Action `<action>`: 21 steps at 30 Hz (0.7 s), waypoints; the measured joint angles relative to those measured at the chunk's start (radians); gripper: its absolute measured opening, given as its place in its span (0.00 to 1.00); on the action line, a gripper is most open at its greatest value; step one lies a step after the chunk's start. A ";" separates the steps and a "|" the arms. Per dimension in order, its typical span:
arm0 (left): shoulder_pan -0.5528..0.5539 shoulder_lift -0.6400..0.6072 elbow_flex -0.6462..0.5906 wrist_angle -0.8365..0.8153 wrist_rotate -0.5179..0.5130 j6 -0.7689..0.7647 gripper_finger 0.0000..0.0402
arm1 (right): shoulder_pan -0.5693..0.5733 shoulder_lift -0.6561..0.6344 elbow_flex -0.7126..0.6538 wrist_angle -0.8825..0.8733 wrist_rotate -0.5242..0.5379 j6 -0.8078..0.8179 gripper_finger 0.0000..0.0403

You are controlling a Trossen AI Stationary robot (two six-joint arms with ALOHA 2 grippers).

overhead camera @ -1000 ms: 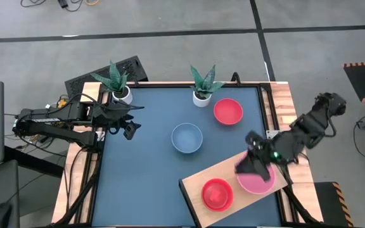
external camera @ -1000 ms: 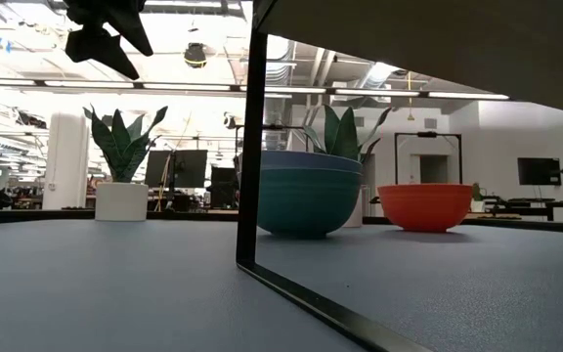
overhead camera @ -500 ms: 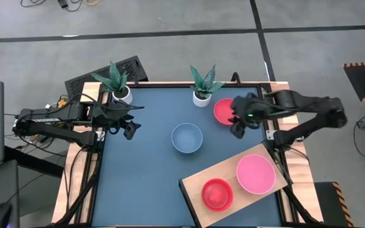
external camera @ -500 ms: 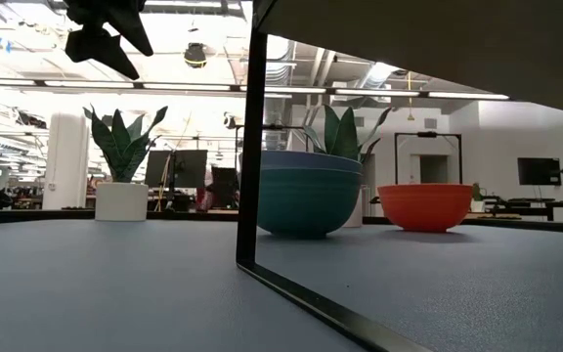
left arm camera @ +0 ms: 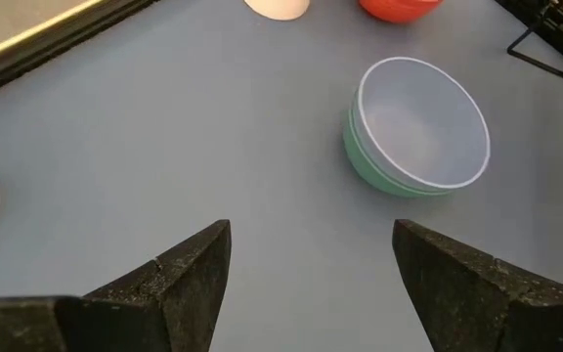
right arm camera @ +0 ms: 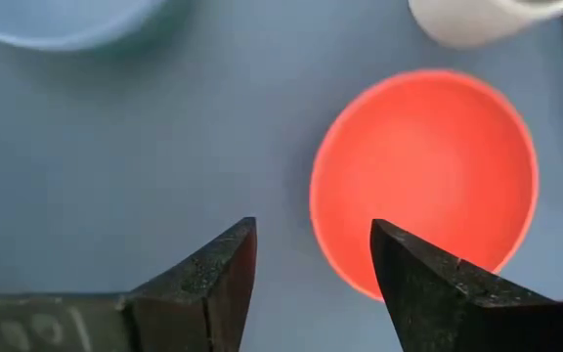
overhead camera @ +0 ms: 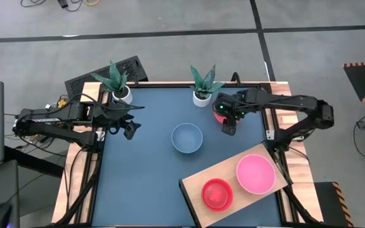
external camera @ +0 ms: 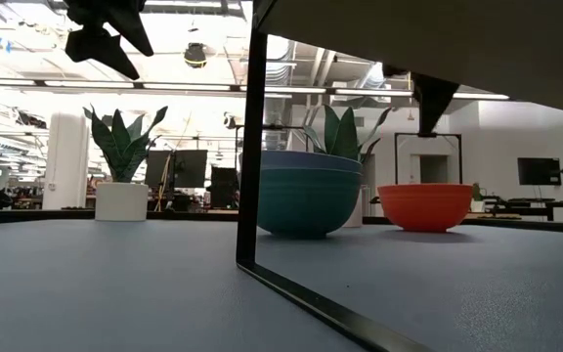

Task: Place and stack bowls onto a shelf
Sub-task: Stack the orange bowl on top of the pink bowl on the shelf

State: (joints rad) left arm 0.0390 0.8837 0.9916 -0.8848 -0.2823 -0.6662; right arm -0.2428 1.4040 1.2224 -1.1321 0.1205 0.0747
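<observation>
Red bowl (right arm camera: 424, 181) sits near back plant pot (overhead camera: 202, 98), w/ my right gripper (overhead camera: 229, 128) hovering over its rim, fingers apart, to grab it for shelf (overhead camera: 195, 183). Left gripper (overhead camera: 129, 129) waits open at left edge.

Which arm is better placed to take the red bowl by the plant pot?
Right. The right gripper hangs open right over the red bowl; its rim sits just ahead of the fingers. The left gripper waits at the table's left edge, open.
</observation>
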 joint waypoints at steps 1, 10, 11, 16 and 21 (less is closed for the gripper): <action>0.000 0.000 0.000 0.000 -0.007 0.000 0.67 | -0.011 -0.006 -0.033 0.041 -0.001 -0.006 0.55; 0.000 0.000 0.000 -0.001 -0.021 -0.008 0.67 | -0.080 -0.026 -0.231 0.248 -0.082 -0.101 0.55; 0.000 0.000 0.000 -0.001 -0.022 -0.008 0.67 | -0.086 -0.026 -0.246 0.260 -0.082 -0.108 0.55; 0.000 0.000 0.000 -0.009 -0.040 -0.027 0.67 | -0.146 -0.026 -0.297 0.318 -0.076 -0.137 0.55; 0.000 0.000 0.000 -0.025 -0.040 -0.039 0.67 | -0.190 -0.025 -0.323 0.352 -0.097 -0.152 0.55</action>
State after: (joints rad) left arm 0.0391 0.8837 0.9916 -0.9100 -0.3222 -0.7054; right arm -0.4326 1.3788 0.8995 -0.7803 0.0231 -0.0772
